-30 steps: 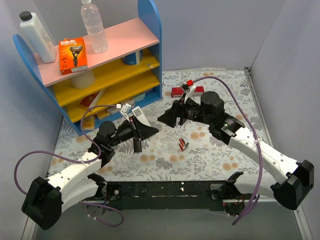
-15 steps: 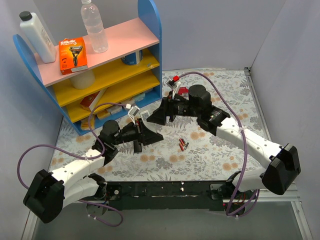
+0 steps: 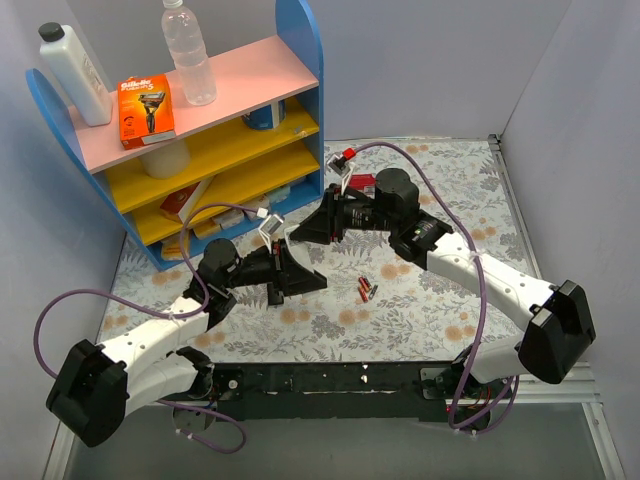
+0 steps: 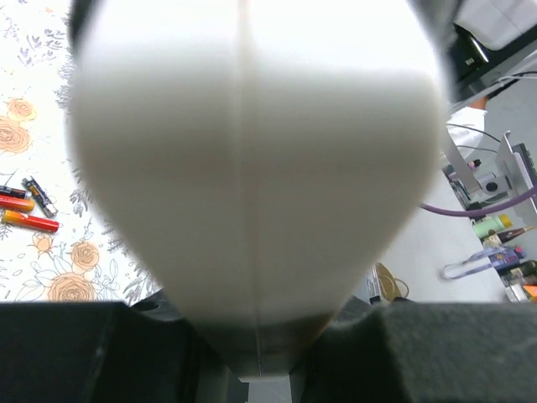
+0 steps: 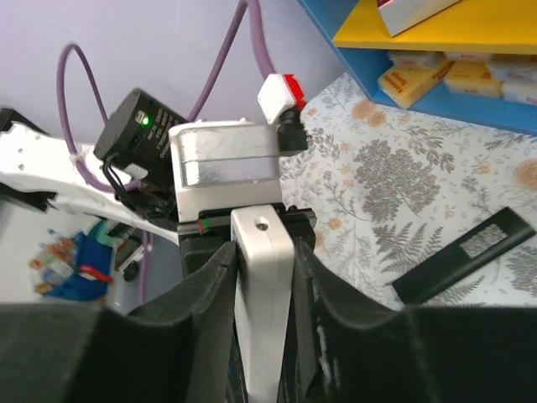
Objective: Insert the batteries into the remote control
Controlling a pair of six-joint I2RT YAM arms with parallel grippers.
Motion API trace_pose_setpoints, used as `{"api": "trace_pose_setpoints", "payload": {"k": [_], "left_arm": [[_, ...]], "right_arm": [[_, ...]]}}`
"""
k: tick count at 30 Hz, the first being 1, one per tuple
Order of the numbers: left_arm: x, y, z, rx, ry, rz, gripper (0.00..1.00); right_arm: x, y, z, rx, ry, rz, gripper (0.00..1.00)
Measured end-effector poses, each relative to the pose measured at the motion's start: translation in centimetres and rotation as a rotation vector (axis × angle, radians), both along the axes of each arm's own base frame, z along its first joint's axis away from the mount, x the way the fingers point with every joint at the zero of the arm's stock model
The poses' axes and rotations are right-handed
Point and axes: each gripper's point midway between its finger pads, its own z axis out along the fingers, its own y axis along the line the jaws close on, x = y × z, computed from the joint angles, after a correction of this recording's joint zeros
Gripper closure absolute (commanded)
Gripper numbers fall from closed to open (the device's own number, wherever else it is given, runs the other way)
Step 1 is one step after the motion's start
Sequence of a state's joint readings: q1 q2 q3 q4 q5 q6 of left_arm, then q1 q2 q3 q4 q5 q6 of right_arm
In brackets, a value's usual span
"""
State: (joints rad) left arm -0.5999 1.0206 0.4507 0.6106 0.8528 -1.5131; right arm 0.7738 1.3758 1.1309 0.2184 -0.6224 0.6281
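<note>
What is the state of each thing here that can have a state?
left gripper: shut on white remote
right gripper: shut on white remote
white remote: held off the table by both grippers
batteries: loose on the table, not loaded
water bottle: upright, cap on

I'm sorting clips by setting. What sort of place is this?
Probably a robotics lab cell staged as a home: plain partition walls, a floral tablecloth, and a blue shelf stocked with props like a water bottle and a razor pack.
</note>
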Motion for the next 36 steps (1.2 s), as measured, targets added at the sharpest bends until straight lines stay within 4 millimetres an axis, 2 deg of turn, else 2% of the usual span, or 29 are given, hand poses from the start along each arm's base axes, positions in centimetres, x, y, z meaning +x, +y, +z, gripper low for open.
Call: {"api": "trace_pose_setpoints", "payload": {"k": [1,2,3,4,5,7,8,12,15,17,21,24,25,27,28,32,34,36], "left_arm": [[-0.1,0.0,0.1,0.001,-0.003,-0.006,0.99],[-0.2,0.0,0.2,0.001,-0.006,-0.009,0.96],[-0.2,0.0,0.2,0.001,-0.011,-0.013,0.94],[-0.4,0.1,0.3,0.000,-0.017,-0.018,0.80],[-0.5,0.1,0.3,0.000,-0.018,-0.023,0.70],[-0.6,0.2,0.5,0.000,-0.015,-0.018,0.57],[-0.4,0.3,0.6,-0.003,-0.021,-0.004,0.46],[0.6,0.6,1.6,-0.023,-0.034,0.081,0.30],[1.2,1.0,2.9,-0.056,-0.058,0.150,0.29],[1.7,1.3,3.4,-0.070,-0.067,0.186,0.30],[2.4,1.4,3.5,-0.073,-0.055,0.227,0.41],[2.6,1.4,3.6,-0.080,-0.044,0.242,0.55],[2.7,1.4,3.6,-0.082,-0.039,0.245,0.65],[2.9,1.5,3.5,-0.080,-0.028,0.257,0.75],[3.0,1.5,3.4,-0.080,-0.020,0.262,0.84],[2.7,1.4,3.6,-0.092,-0.015,0.246,1.00],[2.6,1.4,3.7,-0.097,-0.012,0.241,1.00],[2.7,1.3,3.7,-0.099,-0.005,0.241,1.00]], "right_arm": [[0.0,0.1,-0.1,0.000,0.002,0.004,0.79],[-0.1,0.1,-0.2,0.002,0.009,0.010,0.91],[-0.2,0.1,-0.1,0.007,0.018,0.017,0.96],[-0.3,0.1,-0.1,0.010,0.017,0.025,0.99],[-0.5,0.1,-0.1,0.013,0.014,0.032,0.99],[-0.5,0.1,0.0,0.020,0.006,0.038,0.99],[-0.5,0.1,-0.1,0.019,0.008,0.037,0.99],[-0.7,0.0,-1.4,-0.006,0.031,0.038,0.99],[-0.9,-0.1,-2.3,-0.027,0.047,0.038,0.99],[-1.0,-0.3,-2.3,-0.028,0.047,0.039,0.99],[-1.2,-0.7,-2.3,-0.026,0.042,0.039,0.99],[-1.2,-1.0,-2.2,-0.024,0.040,0.036,0.99],[-1.2,-1.0,-2.1,-0.023,0.040,0.035,0.99],[-1.4,-1.1,-1.9,-0.017,0.040,0.048,0.99],[-1.4,-1.2,-1.7,-0.015,0.035,0.046,0.99],[-2.0,-1.5,-1.4,0.000,0.032,0.073,0.99],[-2.1,-1.6,-1.3,0.005,0.033,0.071,0.99],[-2.0,-1.6,-1.3,0.006,0.036,0.068,0.88]]}}
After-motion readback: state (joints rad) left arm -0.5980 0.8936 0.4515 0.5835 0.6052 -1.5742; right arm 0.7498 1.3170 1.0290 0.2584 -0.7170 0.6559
